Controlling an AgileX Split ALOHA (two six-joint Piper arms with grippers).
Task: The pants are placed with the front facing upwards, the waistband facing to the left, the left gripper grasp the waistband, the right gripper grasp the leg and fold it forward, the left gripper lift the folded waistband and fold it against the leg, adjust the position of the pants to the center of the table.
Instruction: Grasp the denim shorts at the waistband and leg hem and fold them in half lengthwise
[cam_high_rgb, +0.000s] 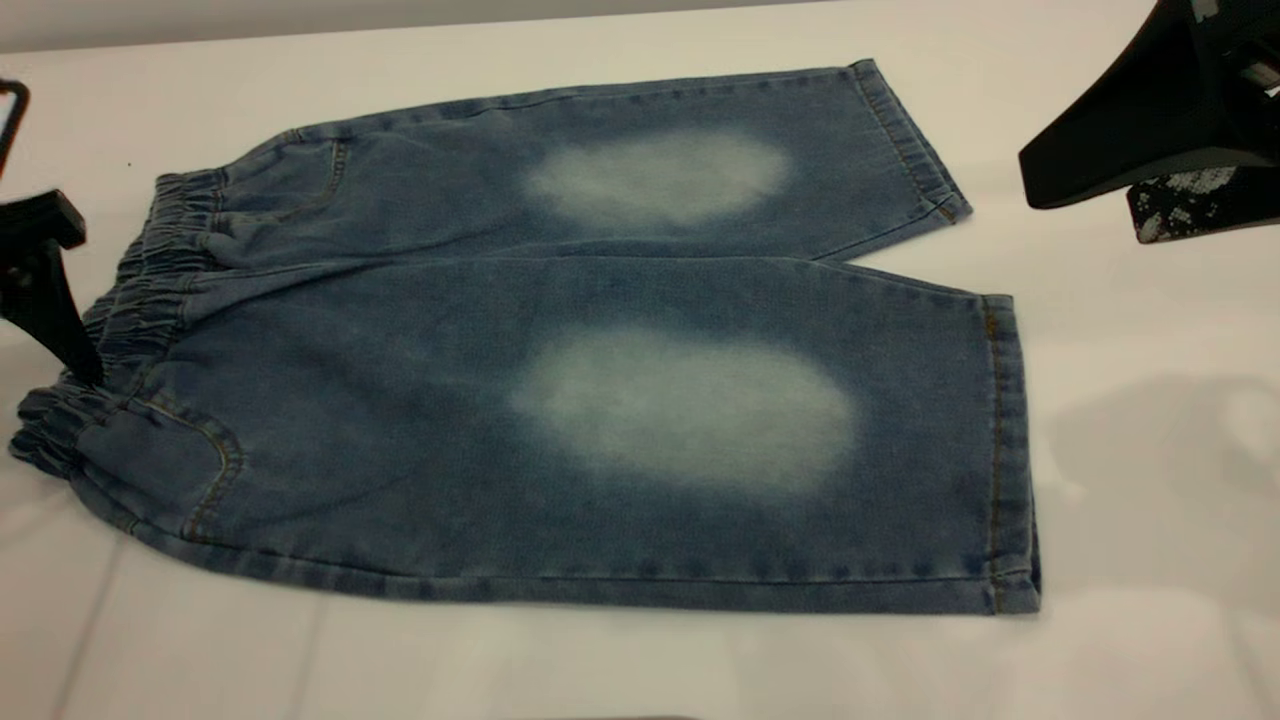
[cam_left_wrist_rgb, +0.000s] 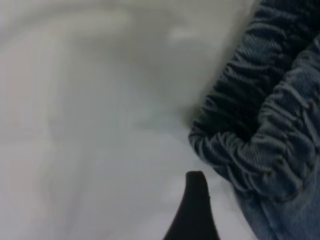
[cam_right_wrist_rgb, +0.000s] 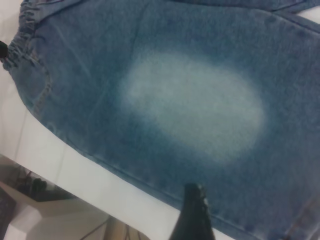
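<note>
The blue denim pants (cam_high_rgb: 600, 380) lie flat, front up, on the white table (cam_high_rgb: 1150, 520), both legs spread toward the right, each with a pale oval knee patch. The gathered waistband (cam_high_rgb: 150, 280) is at the left. My left gripper (cam_high_rgb: 50, 290) stands open at the waistband's outer edge, one black finger (cam_left_wrist_rgb: 195, 212) on bare table just beside the ruched band (cam_left_wrist_rgb: 260, 145); its other finger is out of view. My right gripper (cam_high_rgb: 1090, 200) hovers open above the table past the leg hems, holding nothing. Its finger (cam_right_wrist_rgb: 194, 215) shows over the near leg (cam_right_wrist_rgb: 200, 105).
The table's near edge (cam_right_wrist_rgb: 75, 177) runs close along the near leg's side seam, with pale floor and furniture below it. Bare tabletop extends right of the hems and in front of the pants. The table's far edge (cam_high_rgb: 400, 30) lies just behind the far leg.
</note>
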